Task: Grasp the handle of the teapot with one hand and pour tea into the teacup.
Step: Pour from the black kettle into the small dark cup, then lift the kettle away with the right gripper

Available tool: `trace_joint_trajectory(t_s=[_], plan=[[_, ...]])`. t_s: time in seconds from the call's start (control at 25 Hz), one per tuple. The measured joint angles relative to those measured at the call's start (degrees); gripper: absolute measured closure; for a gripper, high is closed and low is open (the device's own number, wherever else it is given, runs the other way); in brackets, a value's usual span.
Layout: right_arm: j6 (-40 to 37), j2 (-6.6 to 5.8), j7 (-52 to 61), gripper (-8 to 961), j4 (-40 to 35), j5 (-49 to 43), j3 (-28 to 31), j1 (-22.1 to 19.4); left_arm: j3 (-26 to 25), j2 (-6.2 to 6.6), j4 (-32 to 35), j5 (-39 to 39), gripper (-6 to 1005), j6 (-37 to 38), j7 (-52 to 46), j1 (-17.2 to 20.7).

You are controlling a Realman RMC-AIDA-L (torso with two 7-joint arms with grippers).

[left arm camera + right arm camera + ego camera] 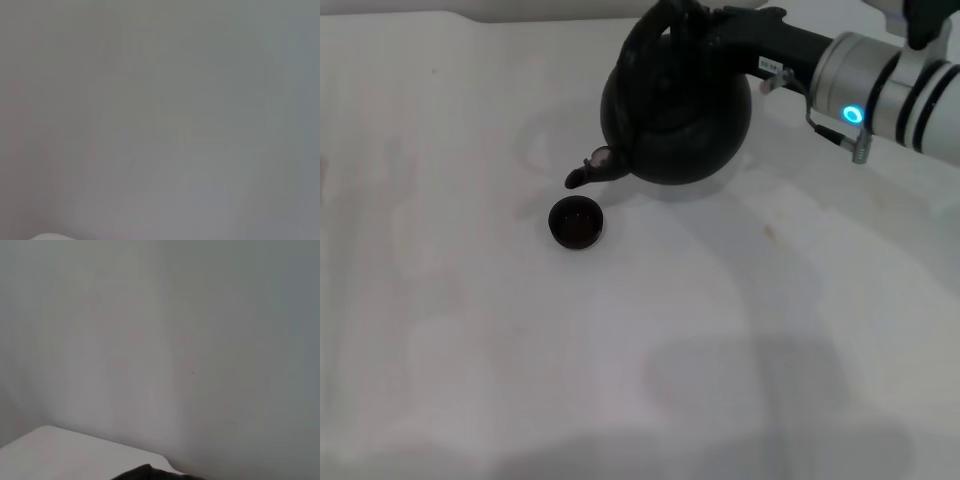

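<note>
In the head view the large round dark teapot (675,110) hangs tilted above the white table, its short spout (588,172) pointing down-left. My right gripper (705,35) comes in from the right and is shut on the arched black handle (655,40) at the pot's top. The tiny dark teacup (576,222) stands on the table just below and left of the spout tip, apart from it. No tea stream shows. A dark edge of the teapot (150,474) shows in the right wrist view. My left gripper is out of view.
The white table cloth (470,330) spreads wide to the left and front, with faint pale stains (772,232) right of the cup. The left wrist view shows only a plain grey surface. The right arm (895,85) reaches in from the upper right.
</note>
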Motion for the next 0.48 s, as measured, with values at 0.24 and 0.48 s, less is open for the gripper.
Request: trace_joint_trajectory(t_s=[0.24, 0.48], plan=[[4.3, 0.0, -0.9, 740, -1.3, -0.2, -2.5, 0.8, 0.0, 0.02, 0.0, 0.1, 121, 0.0, 0.0, 0.0], [8.7, 0.0, -2.7, 741, -3.0, -0.3, -5.0, 0.7, 0.0, 0.02, 0.0, 0.1, 121, 0.0, 0.0, 0.1]])
